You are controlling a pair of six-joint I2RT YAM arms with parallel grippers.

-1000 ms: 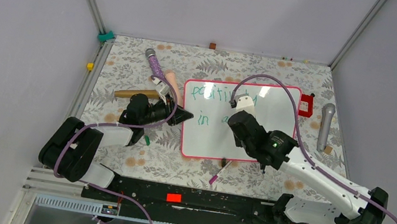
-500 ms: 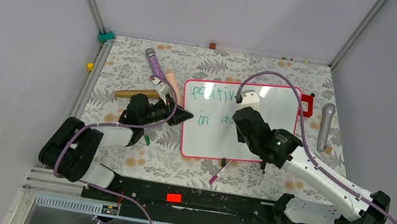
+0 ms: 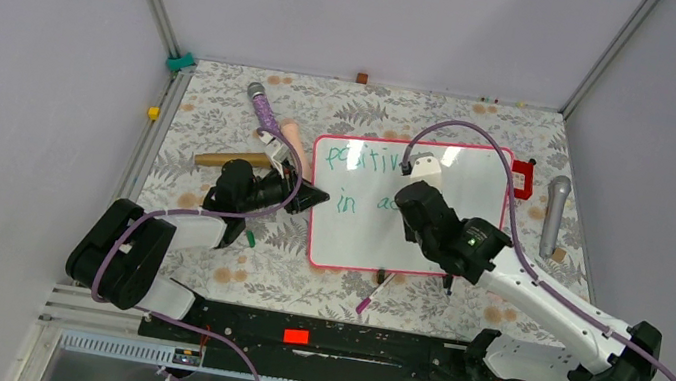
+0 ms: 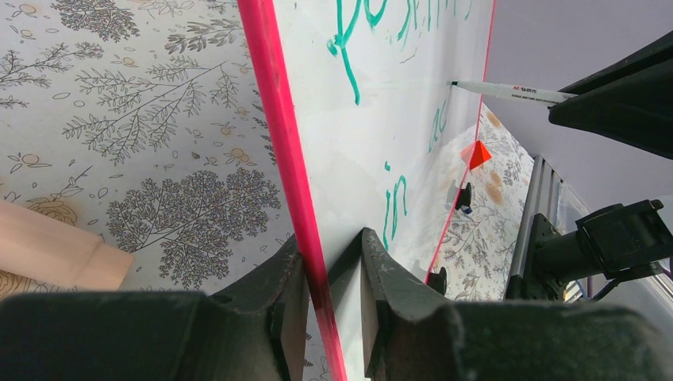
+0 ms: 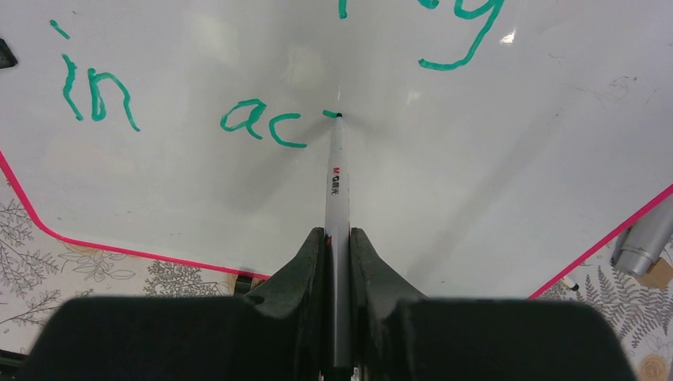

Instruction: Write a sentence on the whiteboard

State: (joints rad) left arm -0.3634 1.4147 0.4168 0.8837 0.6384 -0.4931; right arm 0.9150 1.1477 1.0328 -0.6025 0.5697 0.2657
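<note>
The whiteboard [image 3: 357, 239] is held up at a slant above the floral table, white with a pink-red frame, with green writing "positiv…" on its top line and "in ac" below. My left gripper [image 3: 313, 197] is shut on the board's left edge; in the left wrist view [image 4: 329, 246] its fingers stand on either side of the frame [image 4: 290, 143]. My right gripper [image 3: 411, 196] is over the board's middle, shut on a white marker [image 5: 336, 175]. The marker's tip touches the board [image 5: 476, 159] just right of "ac", at a short fresh stroke. The marker also shows in the left wrist view [image 4: 508, 93].
A pink-capped pen [image 3: 368, 299] lies by the board's near edge. A red object [image 3: 521, 177], a grey microphone [image 3: 553, 215] and a small cube [image 3: 558, 254] lie to the right. A purple microphone [image 3: 265, 116], a peach cylinder [image 3: 293, 136] and a wooden block [image 3: 229, 159] lie to the left.
My right gripper has moved a little to the right along the second line, and "in a" has become "in ac". The left gripper has kept its hold on the board.
</note>
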